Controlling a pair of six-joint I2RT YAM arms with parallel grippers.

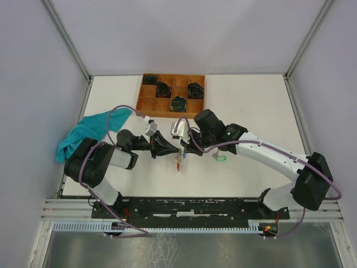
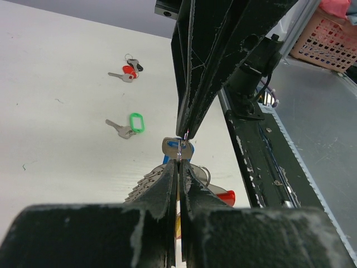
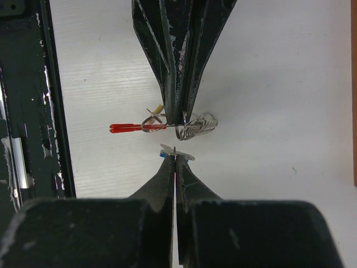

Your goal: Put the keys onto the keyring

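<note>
**Clerk:** Entry one, the grippers?

**Checker:** Left gripper (image 2: 178, 166): jaws pressed together on the keyring (image 3: 184, 134). Right gripper (image 3: 175, 159): jaws likewise pinched tight, on one blue-tagged key (image 2: 178, 148), seen edge-on. The tips met nose to nose above the tabletop (image 1: 251, 106), at 6 o'clock from the wooden tray (image 1: 146, 104).

**Clerk:** On the ring?

**Checker:** One red tag (image 3: 127, 128). In the right wrist view its long axis ran 9-to-3, free end at 9. One wire coil (image 3: 202, 125) sat at 3.

**Clerk:** Loose keys?

**Checker:** One green-tagged key (image 2: 127, 125) lay flat. In the left wrist view its blade was toward 10 o'clock and its tag toward 3. One small bunch (image 2: 128, 68) with red and black tags lay at 12 o'clock from it.

**Clerk:** Tray contents? Lettering?

**Checker:** Four black coiled bundles (image 1: 178, 103). Tags were too small to read.
</note>
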